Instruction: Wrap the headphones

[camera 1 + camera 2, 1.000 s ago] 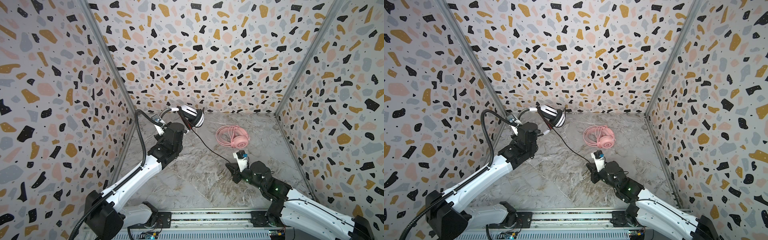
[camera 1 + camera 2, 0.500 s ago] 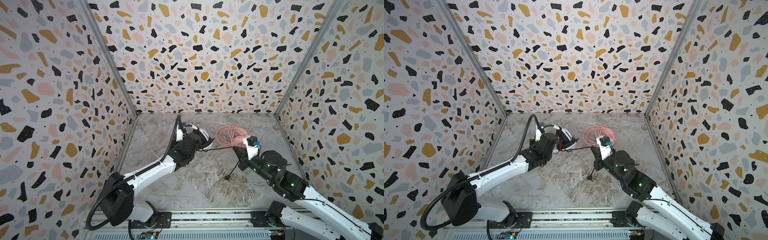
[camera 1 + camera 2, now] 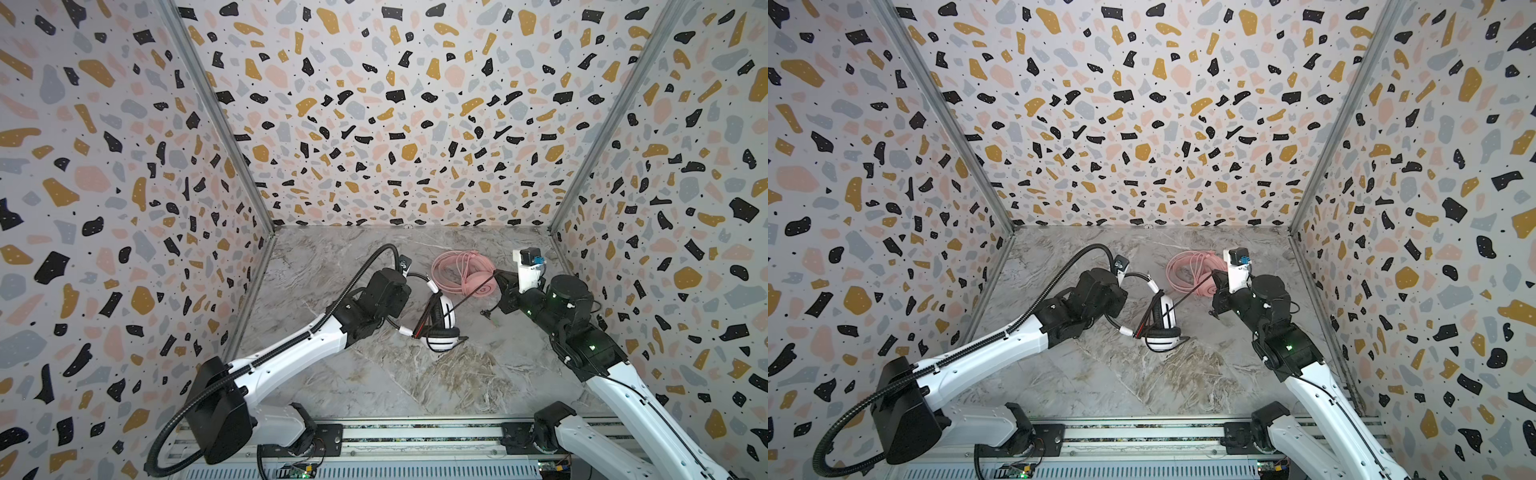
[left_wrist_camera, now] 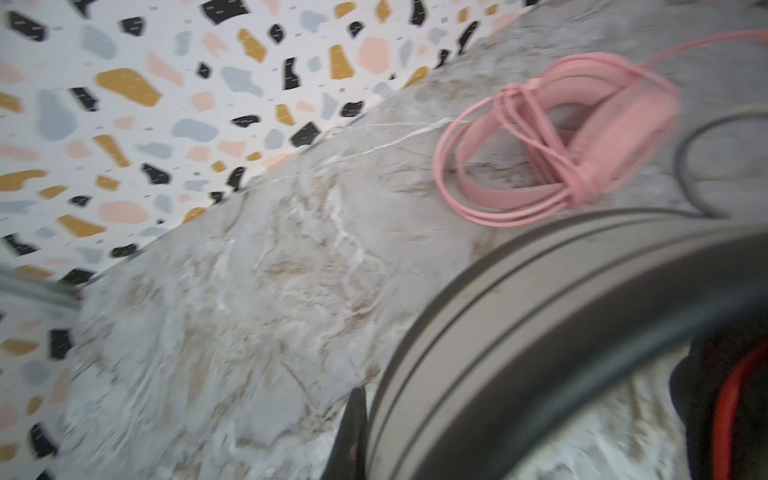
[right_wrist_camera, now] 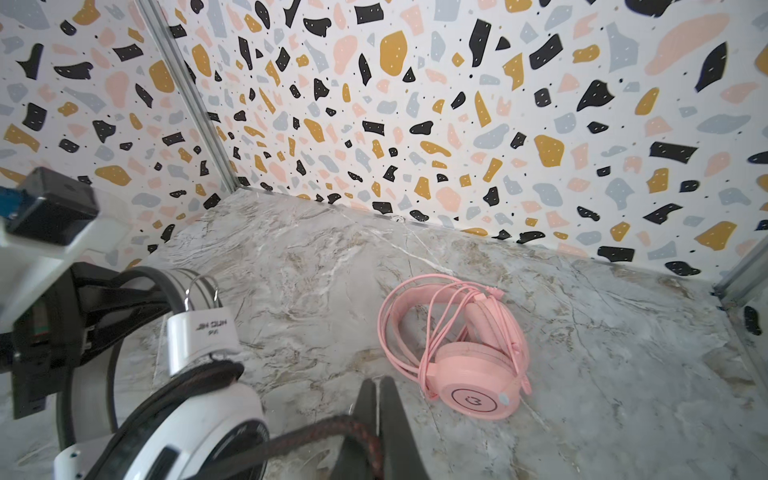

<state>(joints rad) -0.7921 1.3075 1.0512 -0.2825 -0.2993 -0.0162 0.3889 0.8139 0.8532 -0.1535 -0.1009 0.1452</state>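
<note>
We see a grey marbled table (image 3: 407,382). On it, toward the back and right of the middle, lies the pink headset (image 3: 461,276) on its side, pink cable (image 3: 442,266) wound around it. Whether the white headset (image 3: 442,330) touches the table, we cannot tell.

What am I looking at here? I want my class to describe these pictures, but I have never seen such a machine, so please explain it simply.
Two robot arms work inside a box with speckled walls. Two pictures look down from above and show nearly the same scene. The other two come from small cameras on the arms' wrists. On the marble floor lies a pink headset, already wrapped. The left arm has its jaws shut on the headband of a white headset. From above those jaws are hidden, but the wrist picture shows the band close up. The right arm has its jaws shut on that headset's black cable, which runs taut from jaws to headset.
</note>
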